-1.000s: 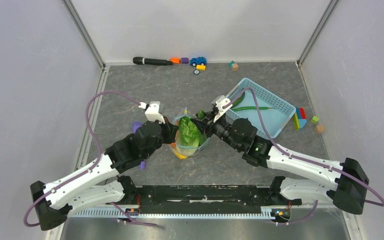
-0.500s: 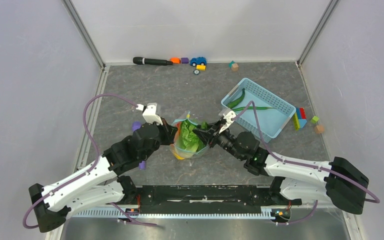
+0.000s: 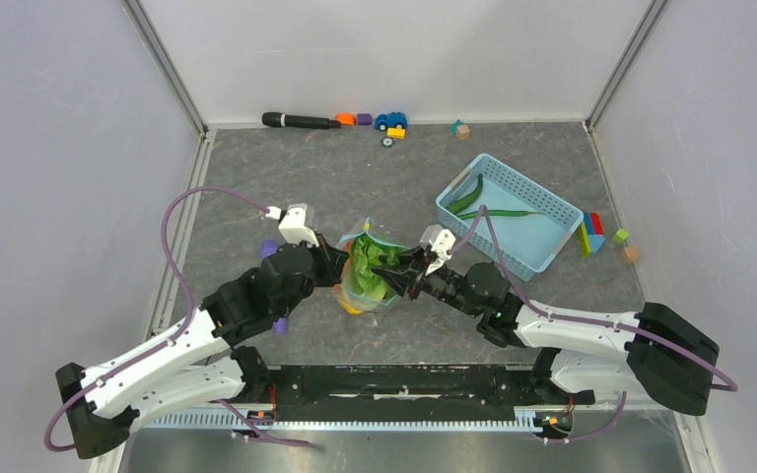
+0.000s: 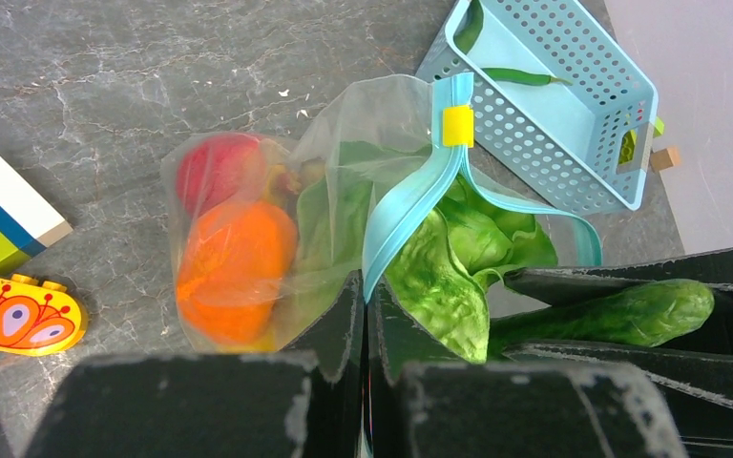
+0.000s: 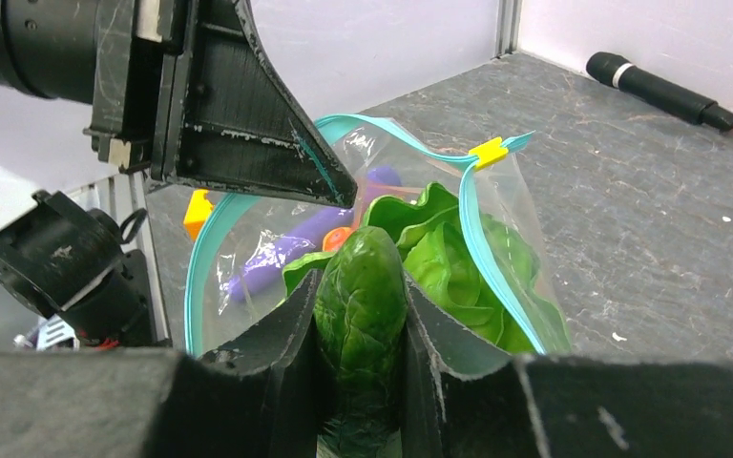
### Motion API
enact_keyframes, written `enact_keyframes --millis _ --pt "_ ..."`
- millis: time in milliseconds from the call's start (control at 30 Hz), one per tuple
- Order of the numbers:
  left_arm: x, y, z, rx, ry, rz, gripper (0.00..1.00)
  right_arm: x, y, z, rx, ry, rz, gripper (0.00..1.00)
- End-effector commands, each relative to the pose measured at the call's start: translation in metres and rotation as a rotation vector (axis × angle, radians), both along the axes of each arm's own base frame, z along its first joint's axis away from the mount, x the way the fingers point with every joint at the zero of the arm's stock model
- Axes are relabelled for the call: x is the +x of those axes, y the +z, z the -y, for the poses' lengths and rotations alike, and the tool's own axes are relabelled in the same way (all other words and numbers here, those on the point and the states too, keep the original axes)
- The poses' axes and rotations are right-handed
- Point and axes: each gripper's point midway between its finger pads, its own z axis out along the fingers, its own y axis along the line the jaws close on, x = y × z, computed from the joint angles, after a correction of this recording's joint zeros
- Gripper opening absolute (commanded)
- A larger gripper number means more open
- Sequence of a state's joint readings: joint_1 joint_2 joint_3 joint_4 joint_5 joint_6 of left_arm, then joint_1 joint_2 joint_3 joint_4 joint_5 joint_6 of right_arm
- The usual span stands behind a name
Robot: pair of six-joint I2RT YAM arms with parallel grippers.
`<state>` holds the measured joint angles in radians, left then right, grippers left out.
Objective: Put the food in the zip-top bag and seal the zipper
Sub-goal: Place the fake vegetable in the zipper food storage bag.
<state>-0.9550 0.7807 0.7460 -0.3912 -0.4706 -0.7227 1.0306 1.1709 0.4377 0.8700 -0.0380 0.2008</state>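
The clear zip-top bag (image 3: pixel 368 279) lies mid-table with its mouth held up. My left gripper (image 4: pixel 365 281) is shut on the teal zipper (image 4: pixel 410 200), near its yellow slider (image 4: pixel 457 125). Inside the bag I see green lettuce (image 4: pixel 439 277), an orange (image 4: pixel 234 267) and a red fruit (image 4: pixel 215 167). My right gripper (image 5: pixel 360 281) is shut on a dark green cucumber (image 5: pixel 361 315). The cucumber's tip points into the open mouth, over the lettuce (image 5: pixel 449 267). In the top view the right gripper (image 3: pixel 386 276) sits at the bag's right edge, facing the left gripper (image 3: pixel 340 264).
A light-blue basket (image 3: pixel 552 202) with two long green pods (image 3: pixel 498 213) stands right of the bag. Coloured blocks (image 3: pixel 591 235) lie beside it. A black stick (image 3: pixel 296 120) and small toys (image 3: pixel 389 121) lie along the back wall. Purple pieces (image 3: pixel 269 247) lie by the left arm.
My right gripper has moved down a little, holding the green cucumber at the bag's mouth. The left gripper has kept its hold on the zipper.
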Motion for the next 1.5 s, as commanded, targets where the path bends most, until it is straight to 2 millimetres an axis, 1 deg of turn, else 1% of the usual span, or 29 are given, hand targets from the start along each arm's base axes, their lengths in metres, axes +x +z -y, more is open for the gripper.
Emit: enact_keyframes --millis 0,67,200,267,333,367,433,500,633,700,833,867,967,1033,1167,1267,1333,1467 --pt "0.004 0.01 -0.006 -0.043 0.053 0.017 0.02 -0.003 -0.005 -0.002 -0.075 0.03 0.091 0.0" --pt "0.004 0.011 -0.007 -0.042 0.057 0.018 0.02 -0.005 -0.01 -0.003 -0.097 0.045 0.105 0.0" --pt "0.004 0.01 -0.008 -0.038 0.064 0.016 0.02 -0.012 -0.022 -0.011 -0.161 0.109 0.094 0.0" --pt "0.004 0.01 -0.01 -0.035 0.07 0.017 0.02 -0.011 -0.027 -0.012 -0.187 0.113 0.085 0.17" --pt "0.004 0.01 -0.012 -0.034 0.076 0.018 0.02 -0.01 -0.025 -0.011 -0.192 0.104 0.083 0.34" --pt "0.004 0.009 -0.012 -0.034 0.076 0.018 0.02 -0.009 -0.022 -0.01 -0.189 0.098 0.083 0.39" --pt "0.004 0.009 -0.013 -0.033 0.076 0.017 0.02 -0.006 -0.014 -0.008 -0.18 0.074 0.081 0.47" --pt "0.003 0.009 -0.013 -0.033 0.075 0.017 0.02 0.0 0.0 -0.006 -0.17 0.039 0.092 0.54" --pt "0.003 0.009 -0.013 -0.034 0.071 0.016 0.02 0.009 0.023 0.001 -0.17 -0.025 0.109 0.65" --pt "0.002 0.009 -0.014 -0.035 0.072 0.016 0.02 0.011 0.035 0.005 -0.157 -0.046 0.125 0.66" --pt "0.002 0.008 -0.013 -0.033 0.071 0.017 0.02 0.007 0.056 0.013 -0.125 -0.054 0.172 0.68" --pt "0.002 0.009 -0.013 -0.035 0.071 0.018 0.02 0.007 0.059 0.014 -0.12 -0.055 0.18 0.67" --pt "0.003 0.008 -0.013 -0.031 0.071 0.017 0.02 0.012 0.062 0.015 -0.133 -0.081 0.176 0.55" --pt "0.003 0.009 -0.013 -0.032 0.072 0.017 0.02 0.015 0.056 0.013 -0.163 -0.088 0.155 0.45" --pt "0.003 0.009 -0.014 -0.034 0.073 0.019 0.02 0.017 0.043 0.012 -0.198 -0.09 0.109 0.22" --pt "0.003 0.009 -0.014 -0.031 0.075 0.02 0.02 0.016 0.034 0.011 -0.209 -0.085 0.067 0.11" --pt "0.003 0.01 -0.014 -0.033 0.073 0.021 0.02 0.016 0.028 0.01 -0.214 -0.086 0.05 0.01" --pt "0.003 0.011 -0.013 -0.035 0.071 0.022 0.02 0.021 0.013 0.008 -0.252 -0.103 0.018 0.0"
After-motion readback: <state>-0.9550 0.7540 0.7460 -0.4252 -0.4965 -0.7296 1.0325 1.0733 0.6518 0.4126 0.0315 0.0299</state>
